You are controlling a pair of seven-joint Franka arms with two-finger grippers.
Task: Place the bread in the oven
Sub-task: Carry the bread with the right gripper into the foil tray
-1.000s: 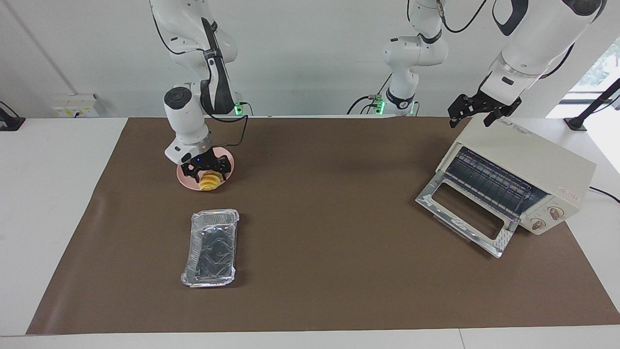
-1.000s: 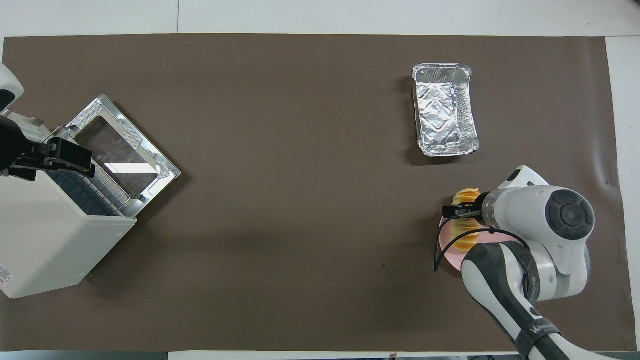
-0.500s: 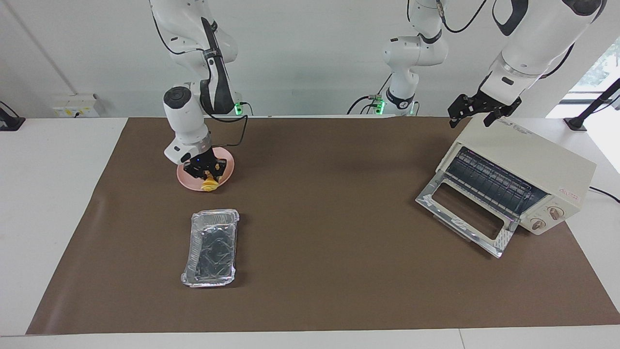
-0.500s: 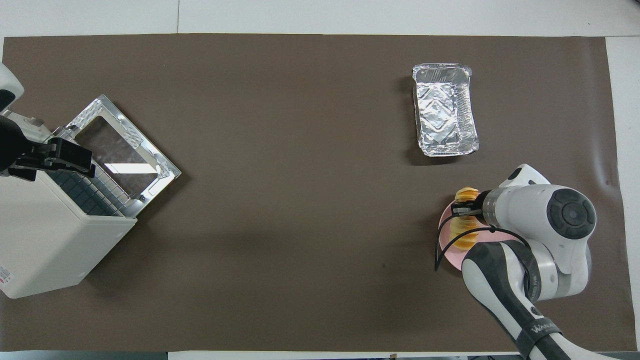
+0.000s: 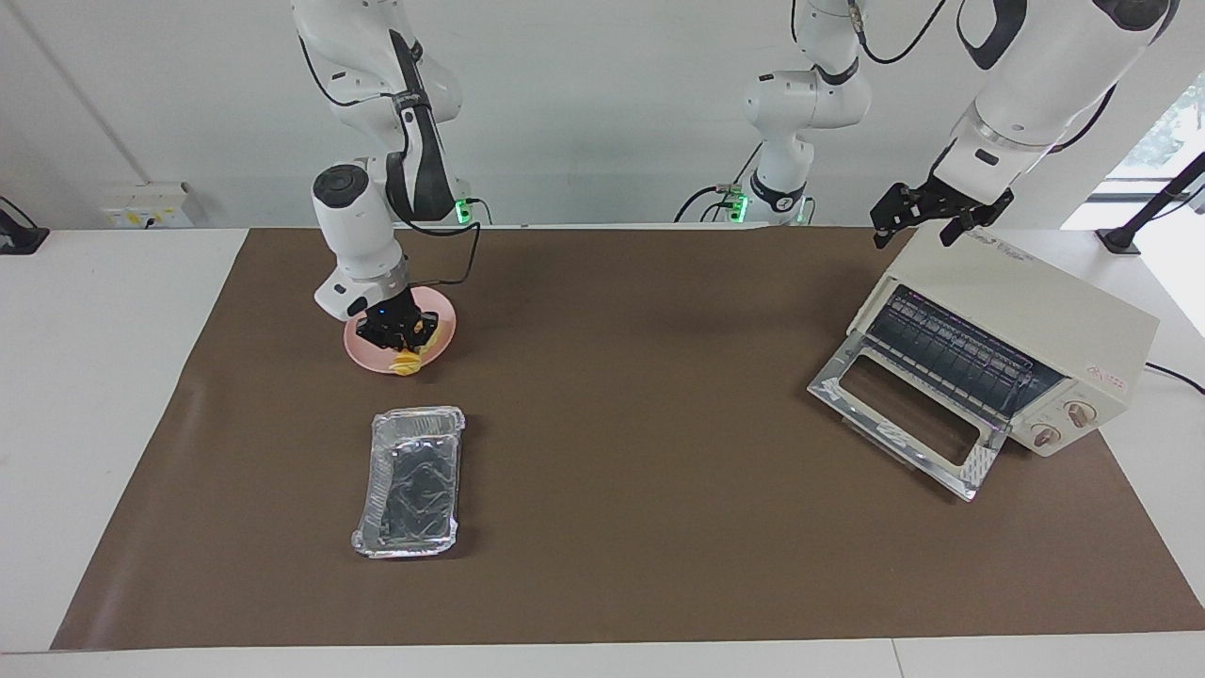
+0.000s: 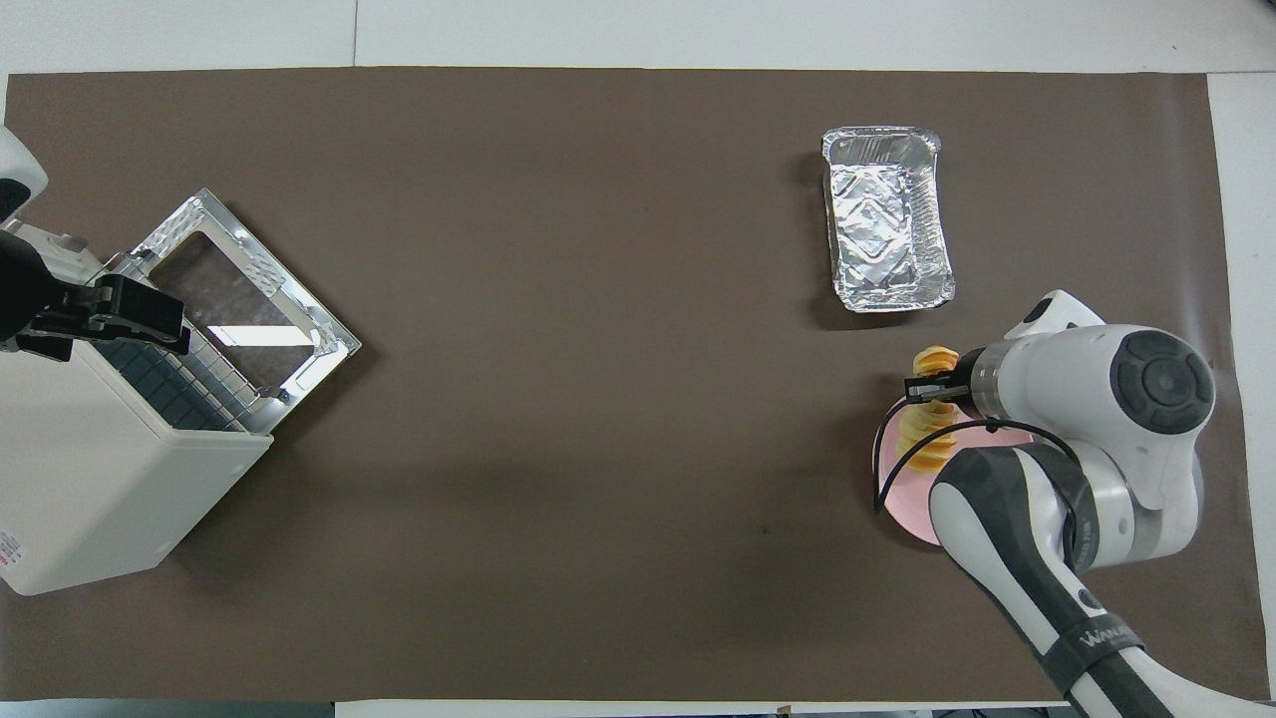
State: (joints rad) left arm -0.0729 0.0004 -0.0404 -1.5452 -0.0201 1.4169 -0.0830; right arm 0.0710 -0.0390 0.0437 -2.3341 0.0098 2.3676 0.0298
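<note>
- Nearest the robots: left gripper (image 5: 927, 226) hangs over the oven (image 5: 1036, 311), above the top edge nearest the robots. Fingers wide apart, nothing in them. This arm waits.
- Next out, toward the right arm's end: right gripper (image 5: 399, 335) is down on the pink plate (image 5: 362, 350). Its fingers (image 6: 922, 389) are drawn in on the bread (image 5: 408, 363), so we call it a grip.
- We can't tell whether the bread has left the plate yet. It hangs low at the plate's edge farther from the robots.
- Key relation: in the overhead view the loaf's long axis runs nearer-to-farther from the robots. The fingers pinch across that axis, at the end farther from the robots, not mid-loaf. The nearer slices trail under the wrist.
- Our judgement: an end grip on loose slices could let the row sag or shed on lift.
- Oven door (image 5: 904, 424) is dropped open w/ the wire rack (image 5: 960, 353) showing. The mouth faces away from the robots and slants toward the right arm's end.
- Bread and oven are well apart, at the two ends of the counter (image 5: 640, 395). The left arm is nearer the oven, but the right arm has the bread. We judge a short carry to the foil tray comes next.
- Farthest: foil tray (image 5: 411, 480), farther from the robots than the plate, untouched.
</note>
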